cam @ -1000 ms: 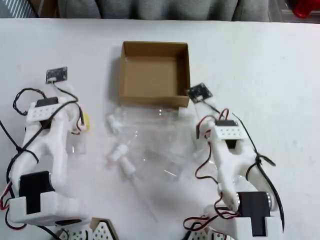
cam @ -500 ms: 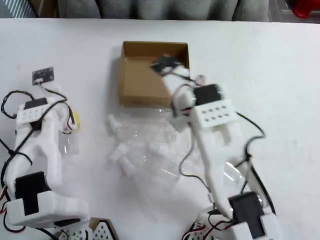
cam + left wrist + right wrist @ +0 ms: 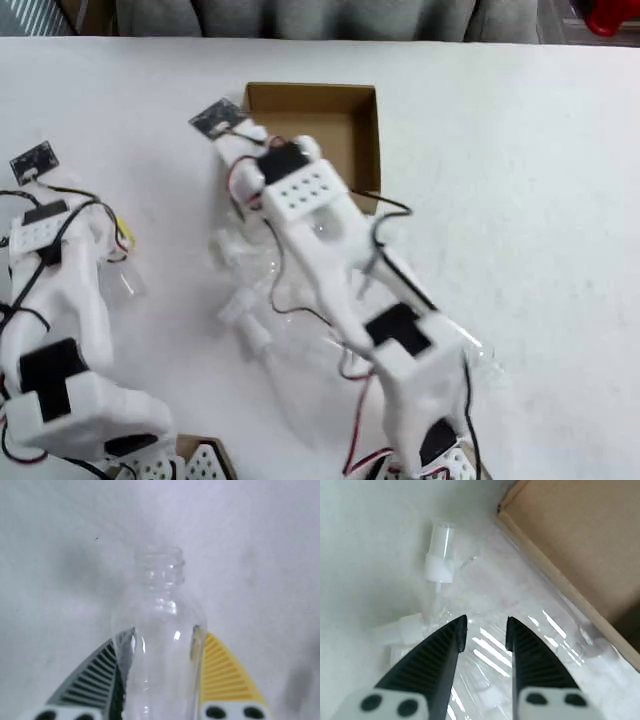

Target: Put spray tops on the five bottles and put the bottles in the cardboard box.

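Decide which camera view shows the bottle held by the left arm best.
The left wrist view: the bottle sits central between the jaws, its uncapped threaded neck plain. The high view gives a faint clear glint of it beside the left arm. The right wrist view looks at other bottles by the cardboard box.

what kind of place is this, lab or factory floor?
Probably a lab or office bench, not a factory: plain white table, one cardboard box, loose spray tops.

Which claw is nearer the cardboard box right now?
Right. The right claw hangs beside a corner of the cardboard box, over loose spray tops; the left claw holds a bottle farther off.
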